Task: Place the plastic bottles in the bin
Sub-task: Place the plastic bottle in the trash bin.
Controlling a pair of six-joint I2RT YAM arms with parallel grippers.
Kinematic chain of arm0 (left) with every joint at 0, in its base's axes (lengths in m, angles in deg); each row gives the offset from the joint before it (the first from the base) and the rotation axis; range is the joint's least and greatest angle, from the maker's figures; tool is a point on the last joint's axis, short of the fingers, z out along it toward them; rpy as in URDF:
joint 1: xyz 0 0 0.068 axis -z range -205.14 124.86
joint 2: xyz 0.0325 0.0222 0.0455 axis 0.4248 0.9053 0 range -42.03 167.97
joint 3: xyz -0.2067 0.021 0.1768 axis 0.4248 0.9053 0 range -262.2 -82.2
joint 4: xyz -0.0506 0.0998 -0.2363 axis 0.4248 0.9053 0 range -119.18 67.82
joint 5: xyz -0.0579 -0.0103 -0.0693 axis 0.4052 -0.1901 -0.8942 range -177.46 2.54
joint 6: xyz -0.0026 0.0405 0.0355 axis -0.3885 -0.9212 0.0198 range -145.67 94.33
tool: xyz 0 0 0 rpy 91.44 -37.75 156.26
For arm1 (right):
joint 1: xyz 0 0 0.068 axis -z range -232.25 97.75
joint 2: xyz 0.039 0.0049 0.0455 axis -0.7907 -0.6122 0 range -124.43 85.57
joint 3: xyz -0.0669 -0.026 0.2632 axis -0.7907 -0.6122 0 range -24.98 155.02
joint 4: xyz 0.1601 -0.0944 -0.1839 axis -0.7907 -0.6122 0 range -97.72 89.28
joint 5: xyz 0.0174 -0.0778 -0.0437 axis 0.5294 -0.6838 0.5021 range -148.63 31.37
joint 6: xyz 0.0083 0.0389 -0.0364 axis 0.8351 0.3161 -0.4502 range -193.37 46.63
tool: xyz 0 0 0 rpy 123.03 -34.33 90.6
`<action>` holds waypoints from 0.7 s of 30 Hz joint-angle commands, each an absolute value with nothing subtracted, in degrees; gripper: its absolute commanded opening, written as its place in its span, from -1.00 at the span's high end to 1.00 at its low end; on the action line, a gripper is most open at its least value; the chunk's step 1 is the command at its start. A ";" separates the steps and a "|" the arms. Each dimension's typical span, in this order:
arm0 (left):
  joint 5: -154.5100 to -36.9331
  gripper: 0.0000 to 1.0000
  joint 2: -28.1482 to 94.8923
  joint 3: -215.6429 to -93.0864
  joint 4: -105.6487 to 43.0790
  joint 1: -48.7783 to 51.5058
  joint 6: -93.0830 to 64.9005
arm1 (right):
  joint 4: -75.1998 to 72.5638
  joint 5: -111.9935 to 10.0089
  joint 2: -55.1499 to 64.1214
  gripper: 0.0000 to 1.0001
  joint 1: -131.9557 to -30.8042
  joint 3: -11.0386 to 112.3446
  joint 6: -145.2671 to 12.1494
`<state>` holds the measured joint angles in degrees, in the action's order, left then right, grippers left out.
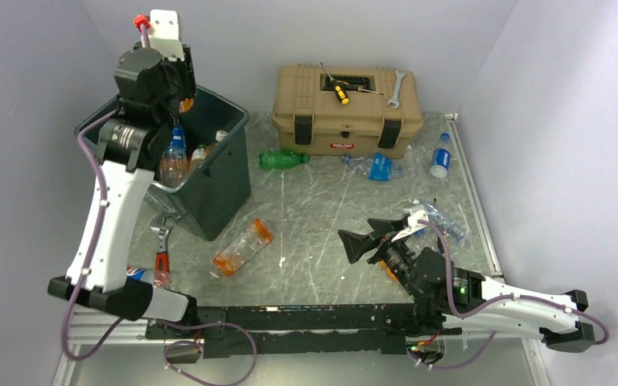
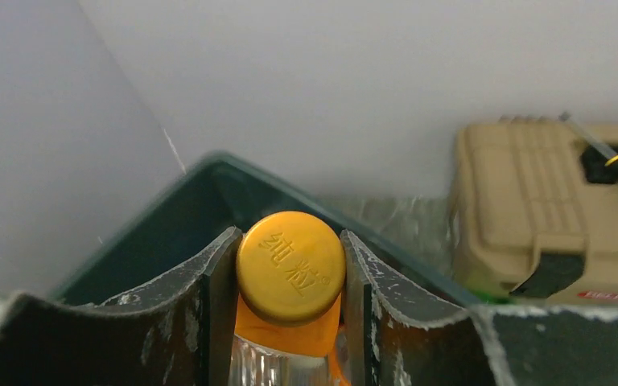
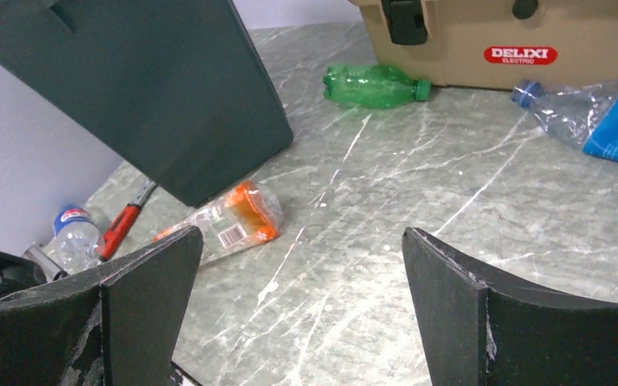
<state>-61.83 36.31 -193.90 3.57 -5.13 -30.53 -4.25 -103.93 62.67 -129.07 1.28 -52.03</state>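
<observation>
My left gripper [image 1: 183, 98] is high over the dark green bin [image 1: 219, 181], shut on the neck of a clear bottle with an orange cap [image 2: 290, 265]. Several bottles [image 1: 174, 158] lie inside the bin. On the table lie a green bottle [image 1: 283, 159], a crushed orange-label bottle [image 1: 243, 248], a crushed blue-label bottle [image 1: 376, 166], a blue-capped bottle [image 1: 440, 158] and a crushed clear one [image 1: 440, 221]. My right gripper [image 1: 364, 236] is open and empty, well above the table; the orange-label bottle [image 3: 229, 221] lies ahead to its left.
A tan toolbox [image 1: 346, 108] stands at the back with a yellow-handled screwdriver [image 1: 338, 88] and a wrench [image 1: 395, 88] on top. An orange-handled wrench [image 1: 162, 256] and another bottle [image 1: 146, 276] lie by the left arm's base. Walls close in on three sides.
</observation>
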 commanded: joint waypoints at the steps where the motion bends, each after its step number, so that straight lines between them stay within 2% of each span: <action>1: -77.34 1.00 39.79 -189.01 6.86 -14.82 -16.77 | -6.90 -107.67 63.25 -0.99 -129.25 1.73 -47.34; 5: -92.57 1.00 37.57 -178.72 -3.42 -16.08 -14.65 | -8.87 -108.64 67.24 -0.99 -129.25 0.28 -45.89; 8: -96.75 1.00 38.08 -176.33 -3.81 -16.08 -14.47 | -8.87 -109.26 70.63 -0.99 -129.25 -1.38 -45.62; 13: -94.53 1.00 38.06 -172.17 -0.93 -16.08 -15.56 | -7.32 -110.30 73.47 -0.99 -129.25 -3.95 -46.05; 17: -90.61 1.00 36.19 -167.56 -0.31 -16.08 -15.12 | -5.63 -110.34 71.20 -0.99 -129.25 -4.21 -46.88; 21: -81.02 1.00 36.04 -167.70 4.61 -16.08 -13.69 | -5.52 -110.14 66.92 -0.99 -129.25 -2.78 -47.27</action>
